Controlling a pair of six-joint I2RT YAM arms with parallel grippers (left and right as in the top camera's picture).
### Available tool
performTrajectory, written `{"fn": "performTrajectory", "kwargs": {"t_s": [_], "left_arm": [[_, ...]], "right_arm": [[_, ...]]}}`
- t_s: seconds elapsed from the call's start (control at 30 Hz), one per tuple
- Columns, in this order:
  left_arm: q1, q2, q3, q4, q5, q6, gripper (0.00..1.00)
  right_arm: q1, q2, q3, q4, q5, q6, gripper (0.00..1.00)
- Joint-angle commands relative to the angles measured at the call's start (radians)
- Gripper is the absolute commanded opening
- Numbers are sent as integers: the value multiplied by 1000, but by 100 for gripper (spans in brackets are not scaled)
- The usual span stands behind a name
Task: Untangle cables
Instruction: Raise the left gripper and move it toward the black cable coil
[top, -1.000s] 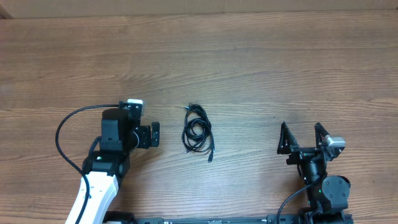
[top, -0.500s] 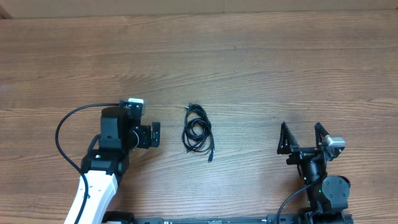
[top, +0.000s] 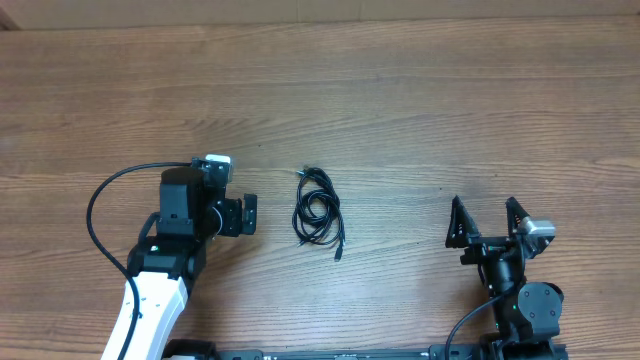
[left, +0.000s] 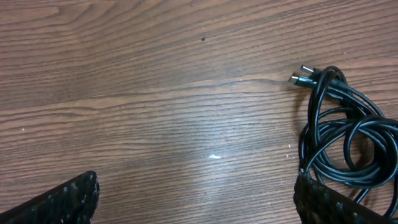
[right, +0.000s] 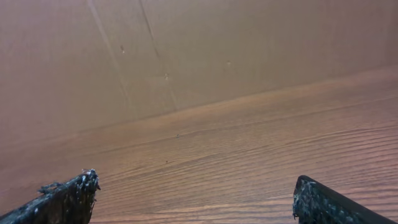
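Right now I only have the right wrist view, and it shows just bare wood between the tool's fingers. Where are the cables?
Observer: The cables lie as one small coil on the table, between the left tool and the right tool, nearer the left one.
Operator: Is the left tool holding them?
Observer: No. It is open beside the coil, and the overhead view shows bare wood between them.
Operator: Any ends free?
Observer: Two plug ends stick out of the coil side by side.
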Motion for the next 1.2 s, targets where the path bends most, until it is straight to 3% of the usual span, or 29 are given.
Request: {"fn": "performTrajectory", "kwargs": {"t_s": [0.0,1.17], "left_arm": [[5,5,40,-21,26,21,100],[5,5,47,-7,18,64,99]], "right_arm": [[0,-11,-11,2,-5,3,100],[0,-10,-11,2,-5,3,100]]}}
